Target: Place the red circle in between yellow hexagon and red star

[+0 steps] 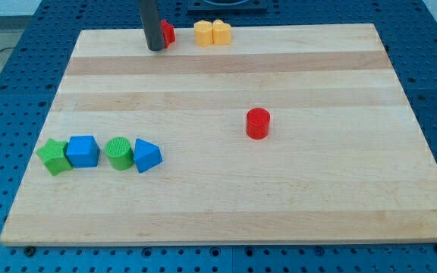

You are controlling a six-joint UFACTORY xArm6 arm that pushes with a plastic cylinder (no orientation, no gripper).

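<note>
The red circle (257,123) stands alone on the wooden board, a little right of the middle. The red star (168,32) sits near the view's top edge, partly hidden behind my rod. The yellow hexagon (203,33) lies to its right, touching a second yellow block (221,32) whose shape looks like a heart. My tip (155,48) rests on the board at the red star's left side, touching or nearly touching it, far up and left of the red circle.
A row near the view's lower left holds a green star (54,157), a blue cube (83,151), a green cylinder (117,152) and a blue triangle (146,155). The board's edge (226,241) ends on a blue perforated table.
</note>
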